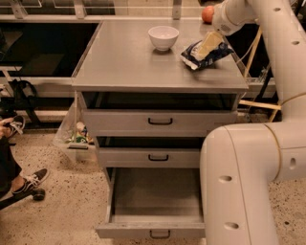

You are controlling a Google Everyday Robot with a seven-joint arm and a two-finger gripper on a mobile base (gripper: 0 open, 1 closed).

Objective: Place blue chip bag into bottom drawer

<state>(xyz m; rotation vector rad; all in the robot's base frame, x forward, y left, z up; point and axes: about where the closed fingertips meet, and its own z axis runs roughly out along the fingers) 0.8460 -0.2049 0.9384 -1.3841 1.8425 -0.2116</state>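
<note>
Off-task stuff you've got in view: a white bowl (pixel 163 37) sits upright near the back of the grey cabinet top (pixel 124 62), and a reddish round fruit (pixel 207 14) sits behind it to the right. The gripper (pixel 206 48) is above the top's right rear, right of the bowl. Below, the top drawer (pixel 160 122) and middle drawer (pixel 150 157) are each pulled out a little. Left of the cabinet there's a clear bin of clutter (pixel 71 136) on the speckled floor (pixel 62 215), plus someone's black sneaker (pixel 29 182).

Blue chip bag (pixel 193 53) partly under gripper jaws
</note>
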